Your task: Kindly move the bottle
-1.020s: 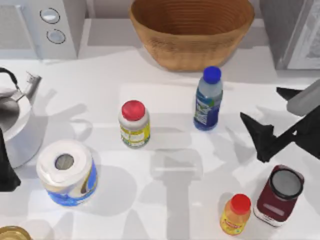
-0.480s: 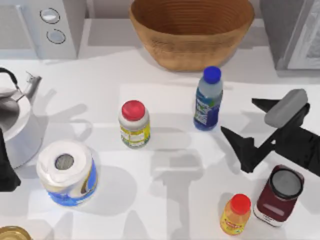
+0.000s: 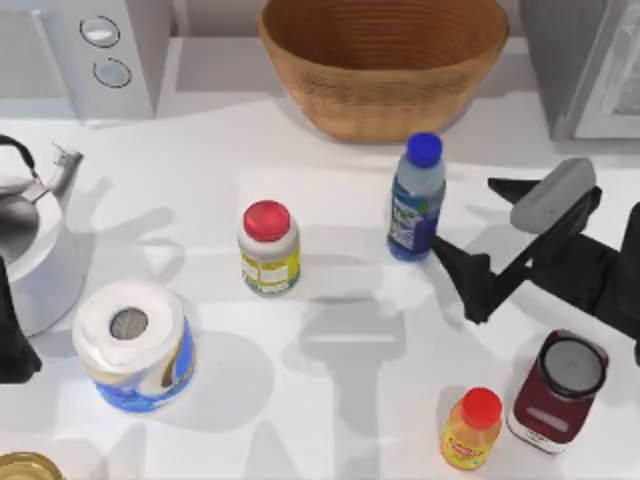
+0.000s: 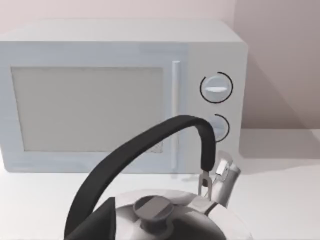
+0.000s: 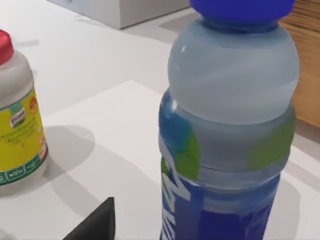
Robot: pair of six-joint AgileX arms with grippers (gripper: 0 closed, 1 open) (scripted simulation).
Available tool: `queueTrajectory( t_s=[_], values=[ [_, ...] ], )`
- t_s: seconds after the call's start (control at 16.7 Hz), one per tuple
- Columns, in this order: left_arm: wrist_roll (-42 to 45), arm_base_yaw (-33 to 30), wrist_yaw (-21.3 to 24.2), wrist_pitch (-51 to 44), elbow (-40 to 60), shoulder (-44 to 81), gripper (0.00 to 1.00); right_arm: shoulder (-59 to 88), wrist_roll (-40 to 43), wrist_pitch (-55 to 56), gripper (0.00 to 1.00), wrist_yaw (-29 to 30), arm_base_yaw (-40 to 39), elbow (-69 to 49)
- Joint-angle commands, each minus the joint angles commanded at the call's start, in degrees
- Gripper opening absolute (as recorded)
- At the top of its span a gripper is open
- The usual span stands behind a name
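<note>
- White bench (image 3: 330, 420), seen from above: a microwave (image 3: 85, 50) at the far left corner, a wicker basket (image 3: 385, 60) at the far middle, a grey appliance (image 3: 585, 60) at the far right.
- My right claw (image 3: 478, 238) reaches in from the bench's right side with its fingers spread wide. One dark fingertip (image 3: 455, 265) lies just beside the base of the bottle; the other finger (image 3: 510, 187) sits farther back, level with the bottle's middle. Neither touches it, as far as I can see.
- The bottle (image 3: 415, 200) stands upright in front of the basket, right of centre, blue cap up. In the right wrist view the bottle (image 5: 225, 125) looms close, clear-blue with a blue-green label, and a dark finger tip (image 5: 97, 222) shows at the lower edge.
- A white jar (image 3: 268, 248) with a red lid and yellow label stands upright to the left of the bottle, well apart from it.
- Near the front right stand a small orange bottle (image 3: 470, 428) with a red cap and, just beside it, a dark red jar (image 3: 558, 390).
- A toilet roll pack (image 3: 135, 345) sits at the front left.
- My left claw (image 3: 12, 335) hangs at the bench's left edge beside the kettle (image 3: 25, 240); I cannot tell how its fingers stand. The left wrist view looks over the kettle (image 4: 165, 215) toward the microwave (image 4: 120, 95).
</note>
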State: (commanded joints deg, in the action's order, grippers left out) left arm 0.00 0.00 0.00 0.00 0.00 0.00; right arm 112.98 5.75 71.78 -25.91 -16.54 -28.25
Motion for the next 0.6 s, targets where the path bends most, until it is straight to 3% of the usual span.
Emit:
queueTrajectory(
  t_s=[0.6],
  values=[
    [0.00,0.00,0.00,0.00,0.00,0.00,1.00,12.48,-1.41,-3.91,1.00,6.38,-6.45,-16.57]
  ],
)
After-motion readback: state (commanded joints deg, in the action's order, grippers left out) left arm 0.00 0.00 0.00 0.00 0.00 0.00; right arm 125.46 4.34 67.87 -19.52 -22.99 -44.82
